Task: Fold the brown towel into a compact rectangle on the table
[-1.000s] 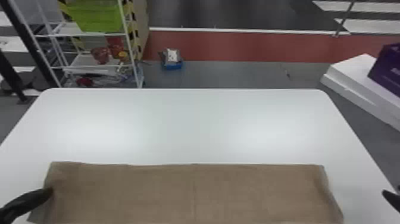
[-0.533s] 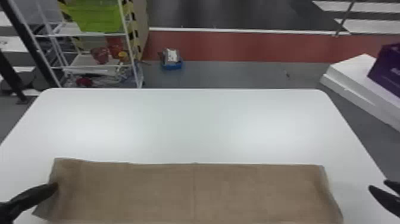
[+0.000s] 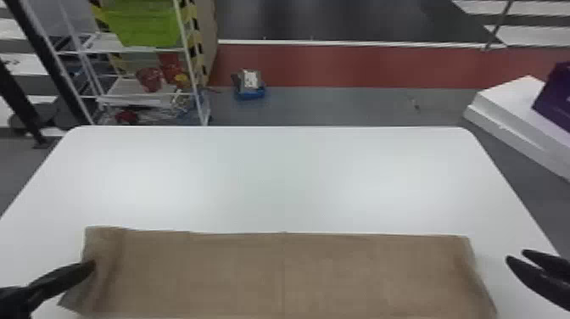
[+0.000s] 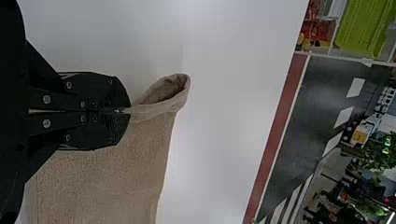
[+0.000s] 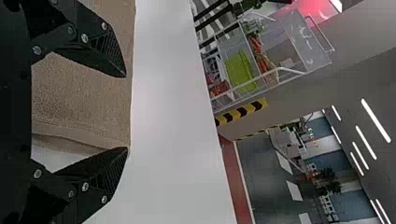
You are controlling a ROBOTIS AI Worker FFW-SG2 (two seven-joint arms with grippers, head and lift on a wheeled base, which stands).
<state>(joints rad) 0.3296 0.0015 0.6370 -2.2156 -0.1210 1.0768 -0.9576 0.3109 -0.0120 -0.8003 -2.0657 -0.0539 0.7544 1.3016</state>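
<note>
The brown towel lies as a wide flat strip along the near part of the table, its left end slightly raised. At that end my left gripper holds the edge. In the left wrist view the fingers of my left gripper are together on the towel, and a loop of cloth curls up beyond the tips. My right gripper is just off the towel's right end. In the right wrist view my right gripper has its fingers wide apart, with the towel behind them, not gripped.
The white table extends bare beyond the towel to its far edge. Past it stand a wire shelf with a green bin at the left, a small blue item on the floor, and white slabs with a purple box at the right.
My left gripper has shifted slightly forward and inward, drawing the towel's left end along. My right gripper has come inward toward the towel's right end.
</note>
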